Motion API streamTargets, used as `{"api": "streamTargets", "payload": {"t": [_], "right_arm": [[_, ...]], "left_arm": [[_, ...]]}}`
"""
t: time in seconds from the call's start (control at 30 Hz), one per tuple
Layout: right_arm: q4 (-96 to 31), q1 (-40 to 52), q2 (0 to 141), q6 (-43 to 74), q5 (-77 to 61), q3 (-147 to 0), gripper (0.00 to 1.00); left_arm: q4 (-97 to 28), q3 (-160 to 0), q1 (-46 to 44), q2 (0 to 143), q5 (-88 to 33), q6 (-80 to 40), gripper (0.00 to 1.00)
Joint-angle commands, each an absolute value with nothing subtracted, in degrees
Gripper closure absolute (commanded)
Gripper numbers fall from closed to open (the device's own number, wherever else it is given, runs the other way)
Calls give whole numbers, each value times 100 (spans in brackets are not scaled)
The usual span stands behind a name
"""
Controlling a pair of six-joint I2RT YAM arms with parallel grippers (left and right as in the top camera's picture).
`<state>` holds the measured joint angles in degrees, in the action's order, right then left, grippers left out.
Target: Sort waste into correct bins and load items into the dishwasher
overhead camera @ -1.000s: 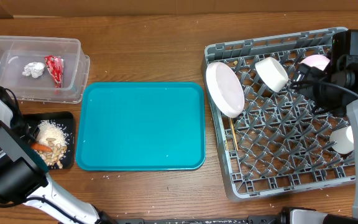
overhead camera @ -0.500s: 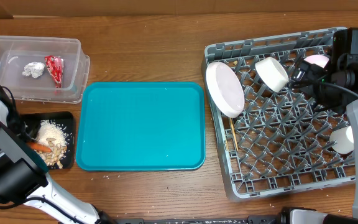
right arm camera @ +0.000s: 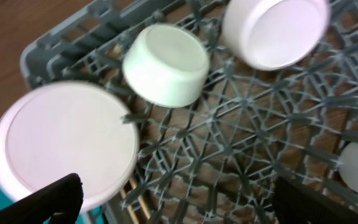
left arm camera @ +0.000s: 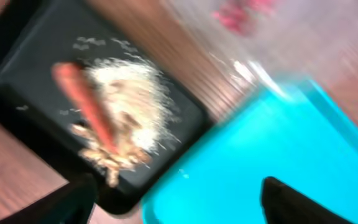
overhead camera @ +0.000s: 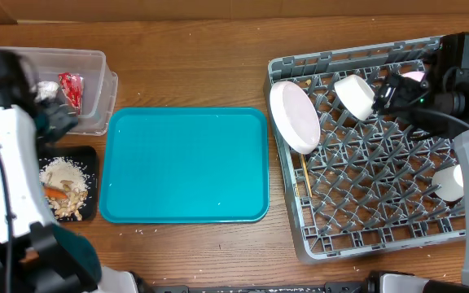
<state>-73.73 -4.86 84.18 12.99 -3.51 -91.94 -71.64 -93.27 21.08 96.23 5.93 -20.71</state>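
Your overhead view is softly and evenly lit from above, with only faint, short shadows beside the teal tray (overhead camera: 186, 163) and the grey dish rack (overhead camera: 365, 187). It is mostly sharp, but the left arm (overhead camera: 10, 163) is smeared into a pale streak. Your left wrist view is heavily blurred throughout: the carrot stick (left arm camera: 82, 102), the black tray (left arm camera: 23, 68) and the clear tub (left arm camera: 229, 43) all have streaked edges. Your right wrist view is bright but slightly soft, and the white plate (right arm camera: 64, 146) looks washed out.
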Motion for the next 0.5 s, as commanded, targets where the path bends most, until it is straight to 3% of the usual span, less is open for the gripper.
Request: {"api": "streamTargets", "payload": {"t": [0.0, 0.07, 0.27, 0.47], "right_arm": [[-7607, -489, 8534, 602, -1188, -9225, 0], [-8023, -489, 8626, 377, -1382, -9220, 0], [-9000, -491, 8707, 174, -1378, -9183, 0], [-9236, -491, 8326, 165, -1358, -8978, 0]], "left_arm": [[-7609, -9415, 1452, 9421, -56, -1212, 5], [-8315, -9413, 1050, 9448, -141, -1096, 0], [-9690, -9406, 624, 9470, -252, -1070, 2], [-9682, -8965, 607, 8934, -816, -913, 1]]}}
